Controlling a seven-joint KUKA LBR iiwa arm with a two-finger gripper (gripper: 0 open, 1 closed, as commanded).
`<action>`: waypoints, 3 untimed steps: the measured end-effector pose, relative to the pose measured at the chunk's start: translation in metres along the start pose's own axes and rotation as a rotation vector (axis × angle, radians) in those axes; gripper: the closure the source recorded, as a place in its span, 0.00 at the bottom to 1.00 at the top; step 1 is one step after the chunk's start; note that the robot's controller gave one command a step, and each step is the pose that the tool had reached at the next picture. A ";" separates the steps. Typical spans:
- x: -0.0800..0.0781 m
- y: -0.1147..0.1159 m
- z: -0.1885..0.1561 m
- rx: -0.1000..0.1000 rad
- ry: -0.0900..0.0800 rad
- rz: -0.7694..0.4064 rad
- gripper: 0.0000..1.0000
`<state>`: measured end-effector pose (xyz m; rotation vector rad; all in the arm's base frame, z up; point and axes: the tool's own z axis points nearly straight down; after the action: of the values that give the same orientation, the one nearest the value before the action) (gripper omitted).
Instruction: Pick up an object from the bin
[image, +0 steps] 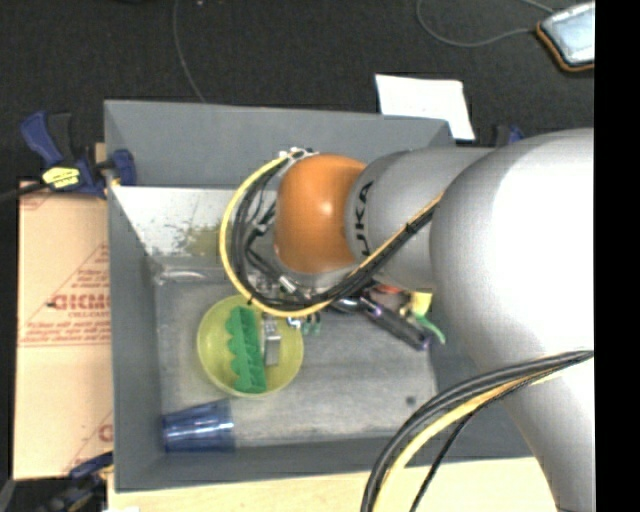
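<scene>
My gripper (271, 342) reaches down from under the orange wrist cover into a yellow-green round bowl (216, 352) in the bin's left-centre. A green piece with a toothed edge (245, 350) lies inside that bowl, just left of the gripper. Whether the gripper touches the green piece is hidden from this angle.
A blue cup (198, 426) lies on its side in the bin's near-left corner. A dark purple tool with yellow and green parts (403, 318) rests to the right, partly under the arm. The arm covers the bin's right half.
</scene>
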<state>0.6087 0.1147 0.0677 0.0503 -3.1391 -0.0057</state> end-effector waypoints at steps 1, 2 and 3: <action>-0.008 0.026 -0.050 0.010 -0.022 -0.516 0.00; -0.029 0.054 -0.034 0.002 -0.008 -0.530 0.00; -0.032 0.050 -0.010 0.006 -0.018 -0.787 0.00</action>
<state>0.6394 0.1656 0.0774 1.2574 -2.8973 0.0022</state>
